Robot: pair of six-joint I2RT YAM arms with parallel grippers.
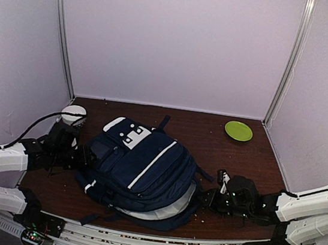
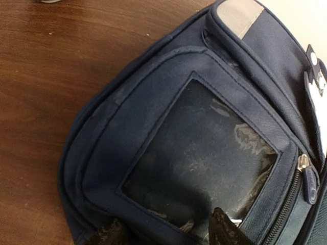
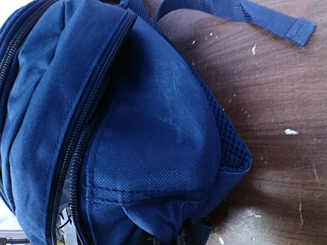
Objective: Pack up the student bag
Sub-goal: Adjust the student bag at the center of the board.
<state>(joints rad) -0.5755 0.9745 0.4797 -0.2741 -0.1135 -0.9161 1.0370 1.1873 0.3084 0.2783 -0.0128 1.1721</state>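
- Two grippers flank the student bag [image 1: 140, 168], which lies flat mid-table [image 1: 209, 146], reaching toward the near edge.
- Our left gripper [image 2: 166, 234] stands wide open and empty, its fingertips [image 2: 225, 229] over the clear-window pocket [image 2: 204, 158].
- Our right gripper [image 1: 205, 198] sits against the bag's right end by the zip [image 3: 76, 153]. Its tips barely show, but it most likely pinches the fabric.
- We judge that we are taking hold to open the bag. Next we need a firm grip on each side.
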